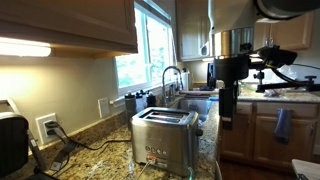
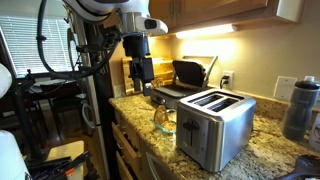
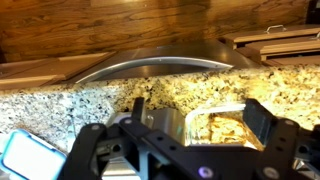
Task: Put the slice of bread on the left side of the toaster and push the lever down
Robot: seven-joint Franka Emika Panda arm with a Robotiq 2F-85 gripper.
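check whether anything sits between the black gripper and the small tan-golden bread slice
Nothing visible does: the open black gripper hangs above the small tan-golden bread slice in a clear glass dish on the speckled granite counter, with only air between.

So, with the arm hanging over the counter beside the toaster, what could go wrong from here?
The slice of bread looks small and sits propped in a clear glass dish on the counter, so the open end effector could scrape the glass or close on nothing. The toaster stands close by, so the swing over could clip its side. Its slots are narrow, and the slice could catch on a rim.
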